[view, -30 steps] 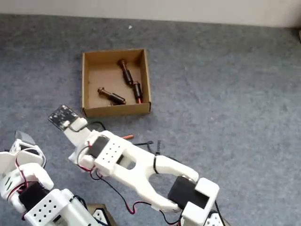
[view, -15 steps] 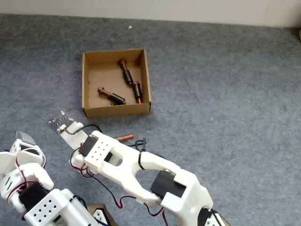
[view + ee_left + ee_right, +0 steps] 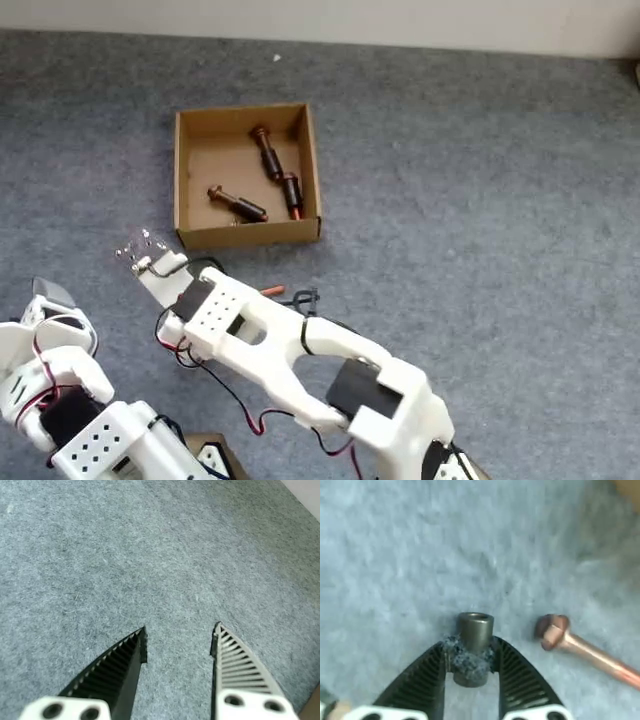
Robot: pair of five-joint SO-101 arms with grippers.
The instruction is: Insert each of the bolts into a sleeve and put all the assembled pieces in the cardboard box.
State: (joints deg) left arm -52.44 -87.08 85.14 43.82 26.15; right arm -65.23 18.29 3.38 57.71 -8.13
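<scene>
Right arm (image 3: 270, 340) is sitting slightly closer to the cardboard box (image 3: 184, 180) than half a second ago, covering more of the bolt (image 3: 271, 290). Box is lying ahead of the right pincer (image 3: 470, 652), on the bolt's side. Left pincer (image 3: 179, 635) is hanging spread. Right pincer is pinching the sleeve (image 3: 475, 627), its long axis running along the fingers, open end pointing away. Bolt is lying just beside, head nearest the sleeve's mouth, shaft slanting outward.

Soft, even light falls across the grey bench (image 3: 480, 200) from above. The walls of the cardboard box (image 3: 181, 170) throw only faint shade onto its floor. In the right wrist view the bench looks pale and very bright, and the sleeve (image 3: 475, 626) carries a dull sheen along its rim.
</scene>
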